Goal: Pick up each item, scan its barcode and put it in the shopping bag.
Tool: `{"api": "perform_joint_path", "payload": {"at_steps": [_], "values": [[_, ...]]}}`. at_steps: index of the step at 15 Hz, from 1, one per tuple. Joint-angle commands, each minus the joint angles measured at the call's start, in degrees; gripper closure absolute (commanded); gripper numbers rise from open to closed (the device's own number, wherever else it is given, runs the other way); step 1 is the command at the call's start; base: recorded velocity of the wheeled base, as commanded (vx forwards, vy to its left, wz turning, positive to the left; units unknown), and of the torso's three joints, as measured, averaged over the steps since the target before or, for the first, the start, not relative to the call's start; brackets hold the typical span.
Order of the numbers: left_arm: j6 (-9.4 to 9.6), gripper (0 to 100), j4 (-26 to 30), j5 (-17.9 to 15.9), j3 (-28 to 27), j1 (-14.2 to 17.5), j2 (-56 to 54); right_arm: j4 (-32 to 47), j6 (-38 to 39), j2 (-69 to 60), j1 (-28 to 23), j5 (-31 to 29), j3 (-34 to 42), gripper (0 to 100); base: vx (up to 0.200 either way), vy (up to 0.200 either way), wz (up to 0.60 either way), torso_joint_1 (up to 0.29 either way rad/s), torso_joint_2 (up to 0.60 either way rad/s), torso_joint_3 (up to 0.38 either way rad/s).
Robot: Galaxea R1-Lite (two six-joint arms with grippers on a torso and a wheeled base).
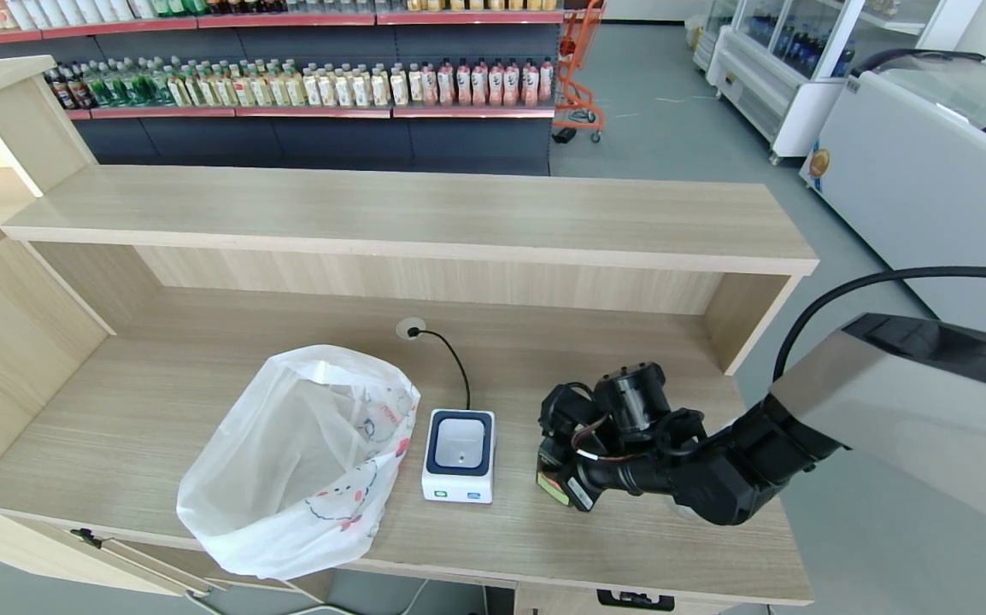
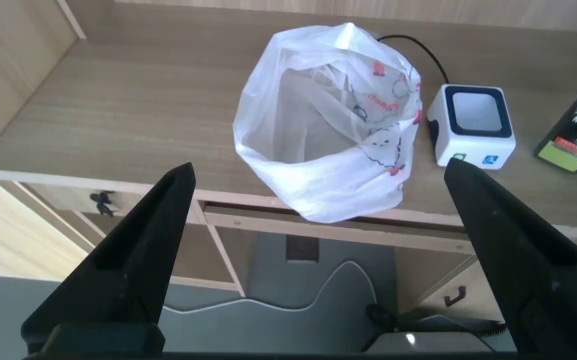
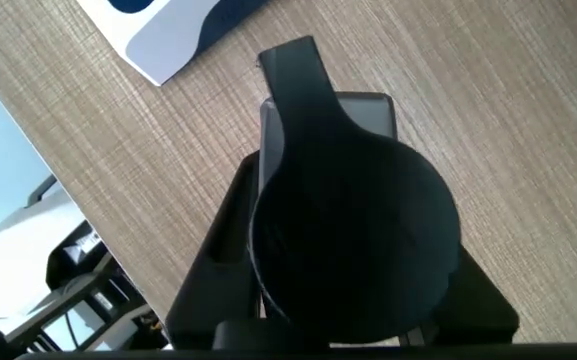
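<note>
Count: one shopping bag [image 1: 301, 465], one scanner [image 1: 459, 454], two items [image 2: 576, 135], two grippers.

Right gripper [image 1: 563, 471] – low over the counter [image 1: 202, 401], directly on top of one item, a flat dark pack with a green and red label lying on the wood. It is pinching the pack; the wrist camera shows dark gripper parts over a grey-black rectangle. The scanner stands just beside this gripper, window up, with one black cable [image 1: 457, 363] running away from it to a round port in the counter. The bag stands on the scanner's other side, touching or nearly touching it.

Left gripper [image 2: 320, 180] – spread wide, holding nothing, fingers [image 2: 158, 250] hanging off the counter's front edge and higher than the top. The bag sits straight ahead of it, close to that edge.

Room: the wood runs wide from the bag to the side panel, away from the right gripper. Behind the scanner it continues to the back wall under the raised upper ledge [image 1: 407, 213]. More surface lies between the right gripper and the counter's right end.

Bag: white film, mouth open upward, sides slumped. Inside, crumpled film shows; contents cannot be made out.
</note>
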Motion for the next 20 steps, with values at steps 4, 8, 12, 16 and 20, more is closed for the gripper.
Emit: {"api": "perform_joint_path", "payload": {"at_steps": [4, 8, 12, 16, 20], "values": [[-0.02, 0, -0.01, 0.0, 0.0, 0.0, -0.02, -1.58, 1.4, -6.63, -0.43, -0.16, 1.93, 100, 0.0, 0.0, 0.0, 0.0, 0.0, 0.0], [-0.02, 0, -0.01, 0.0, 0.0, 0.0, -0.02, -1.23, 11.95, -19.82, -1.66, 0.2, 0.97, 100, 0.0, 0.0, 0.0, 0.0, 0.0, 0.0], [-0.02, 0, -0.01, 0.0, 0.0, 0.0, -0.02, -0.88, 15.37, -26.94, -5.87, 0.2, 2.28, 100, 0.0, 0.0, 0.0, 0.0, 0.0, 0.0], [-0.02, 0, -0.01, 0.0, 0.0, 0.0, -0.02, -1.41, 12.38, -37.57, -11.68, -0.07, 5.36, 100, 0.0, 0.0, 0.0, 0.0, 0.0, 0.0], [-0.02, 0, -0.01, 0.0, 0.0, 0.0, -0.02, -12.22, -17.32, -53.83, -12.55, 0.11, 24.08, 100, 0.0, 0.0, 0.0, 0.0, 0.0, 0.0]]}}
